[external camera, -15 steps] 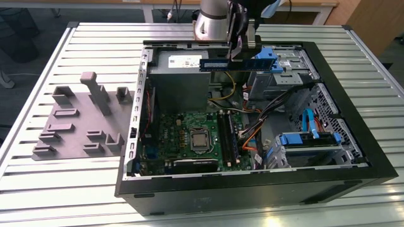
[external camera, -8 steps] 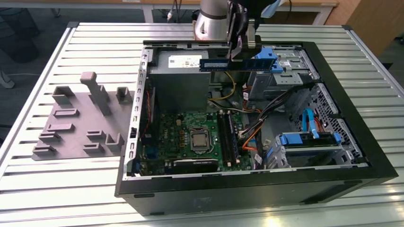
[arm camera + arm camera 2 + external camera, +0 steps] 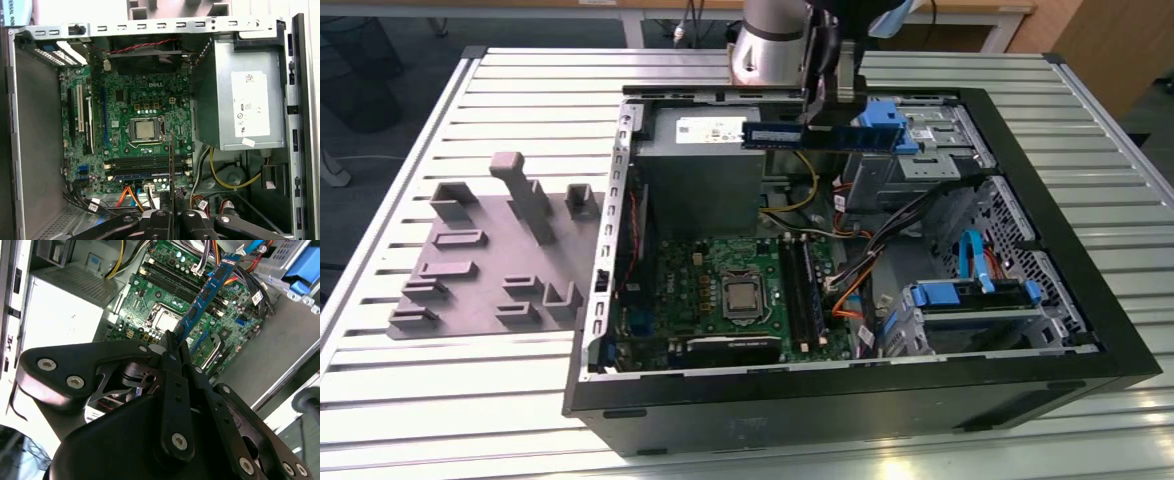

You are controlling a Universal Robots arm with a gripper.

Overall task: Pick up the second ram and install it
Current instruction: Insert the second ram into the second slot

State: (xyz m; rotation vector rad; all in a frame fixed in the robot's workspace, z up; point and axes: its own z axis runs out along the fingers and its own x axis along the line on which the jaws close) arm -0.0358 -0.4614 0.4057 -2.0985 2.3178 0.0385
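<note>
The arm (image 3: 767, 45) hangs upright over the open computer case (image 3: 1067, 330); its tool (image 3: 830, 115) pinches the second ram (image 3: 817, 136), level above the motherboard (image 3: 720, 270).

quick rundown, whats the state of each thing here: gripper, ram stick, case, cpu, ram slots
gripper: shut on the second ram
second ram: held in the air above the motherboard, not seated in a slot
computer case: lying on its side, side panel off
processor: bare, no cooler over it
memory slots: cannot tell which are filled
</note>
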